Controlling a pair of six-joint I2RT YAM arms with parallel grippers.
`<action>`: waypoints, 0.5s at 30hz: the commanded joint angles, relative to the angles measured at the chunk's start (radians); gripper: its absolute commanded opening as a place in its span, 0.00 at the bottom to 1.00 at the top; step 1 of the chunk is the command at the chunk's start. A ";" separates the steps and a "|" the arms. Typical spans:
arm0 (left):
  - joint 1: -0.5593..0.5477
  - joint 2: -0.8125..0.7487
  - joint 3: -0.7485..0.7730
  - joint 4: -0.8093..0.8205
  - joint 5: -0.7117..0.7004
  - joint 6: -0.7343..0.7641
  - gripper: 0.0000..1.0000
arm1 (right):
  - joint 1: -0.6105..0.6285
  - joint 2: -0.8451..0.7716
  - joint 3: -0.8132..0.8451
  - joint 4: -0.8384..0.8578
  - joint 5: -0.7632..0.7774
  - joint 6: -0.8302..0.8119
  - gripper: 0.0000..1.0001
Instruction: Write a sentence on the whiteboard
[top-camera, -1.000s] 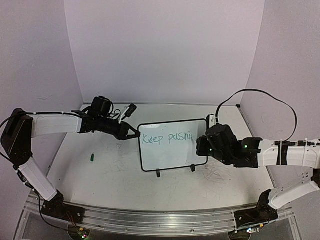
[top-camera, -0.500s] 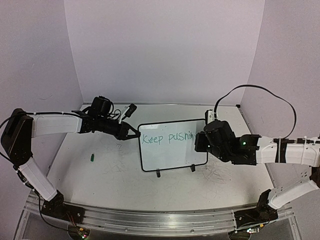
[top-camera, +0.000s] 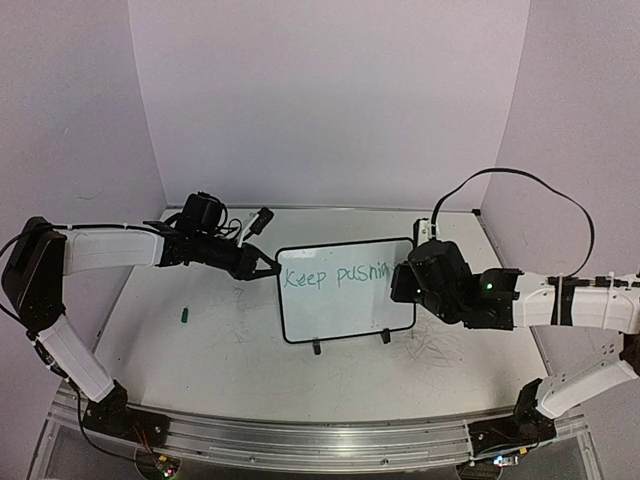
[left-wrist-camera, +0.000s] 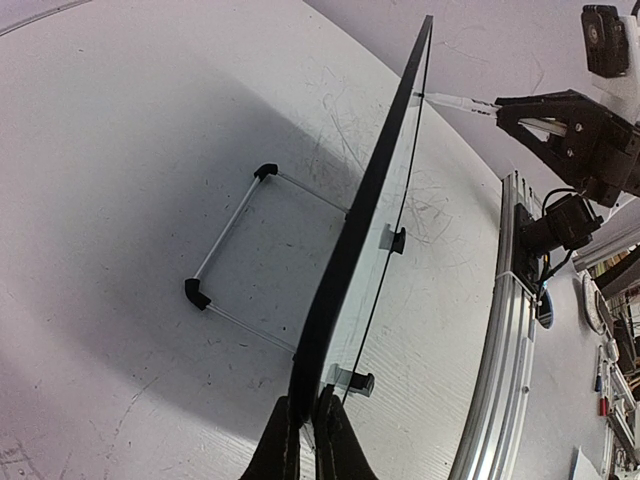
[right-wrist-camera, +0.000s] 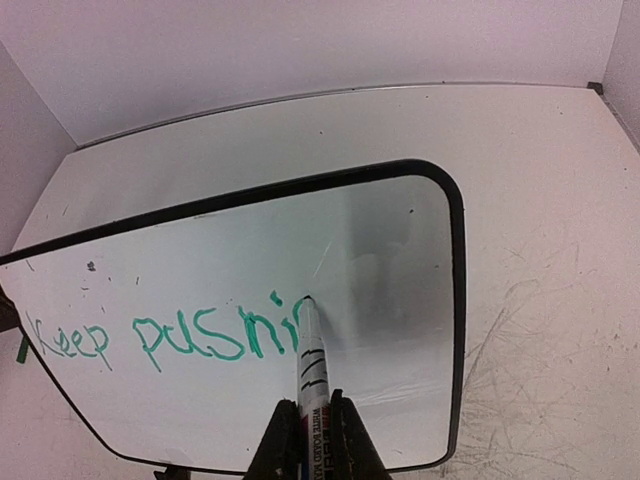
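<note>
The whiteboard (top-camera: 345, 312) stands on two black feet at mid-table; it also shows edge-on in the left wrist view (left-wrist-camera: 355, 235) and face-on in the right wrist view (right-wrist-camera: 390, 260). The sentence (top-camera: 330, 277) in green reads "Keep pushin" in one line, also in the right wrist view (right-wrist-camera: 215, 335). My left gripper (top-camera: 272, 270) is shut on the board's left rim, seen close in its wrist view (left-wrist-camera: 306, 420). My right gripper (top-camera: 398, 285) is shut on a white marker (right-wrist-camera: 313, 375) whose tip touches the board after the last green stroke.
A small green marker cap (top-camera: 185, 315) lies on the table left of the board. Faint grey scribbles mark the table (top-camera: 440, 350). A wire stand (left-wrist-camera: 225, 235) braces the board's back. The aluminium rail (top-camera: 320, 435) runs along the near edge.
My right gripper with the marker has shifted slightly up and left along the board. The left arm and the board have not moved.
</note>
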 joint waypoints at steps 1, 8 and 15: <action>0.002 -0.032 0.013 -0.003 -0.049 0.025 0.00 | -0.006 -0.024 -0.018 -0.026 0.006 0.035 0.00; 0.002 -0.029 0.012 -0.003 -0.048 0.025 0.00 | -0.005 -0.031 -0.055 -0.033 -0.032 0.071 0.00; 0.002 -0.030 0.012 -0.003 -0.047 0.025 0.00 | -0.004 -0.049 -0.056 -0.029 -0.036 0.065 0.00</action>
